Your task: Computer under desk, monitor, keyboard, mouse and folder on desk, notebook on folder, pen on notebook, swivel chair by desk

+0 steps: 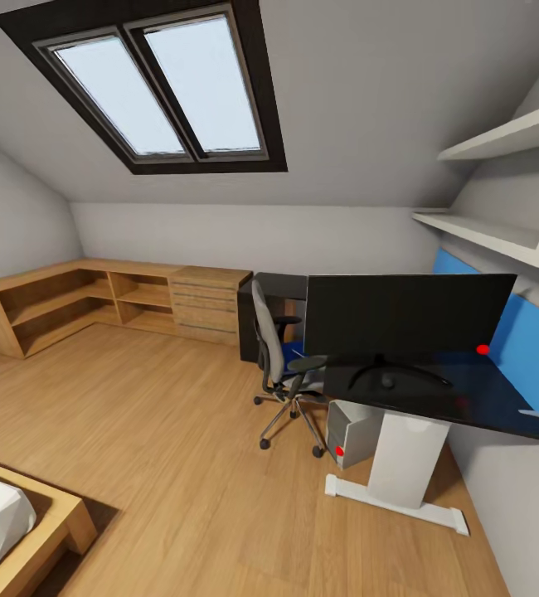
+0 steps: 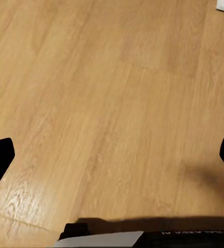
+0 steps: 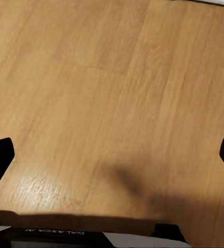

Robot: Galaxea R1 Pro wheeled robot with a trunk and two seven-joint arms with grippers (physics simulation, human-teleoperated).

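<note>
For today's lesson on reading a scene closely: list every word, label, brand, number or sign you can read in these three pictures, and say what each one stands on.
Pale lettering on the robot's dark body edge, right wrist view: too blurred to read.
Similar lettering on the dark body edge, left wrist view: too blurred to read.
Monitor, computer, desk: red dots on the monitor and computer, no text.

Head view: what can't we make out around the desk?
- Folder: head view, a blue sliver on the swivel chair, mostly behind its back.
- Desk: top partly hidden behind the monitor.
- Small dark thing at monitor foot: too small to identify.
</note>
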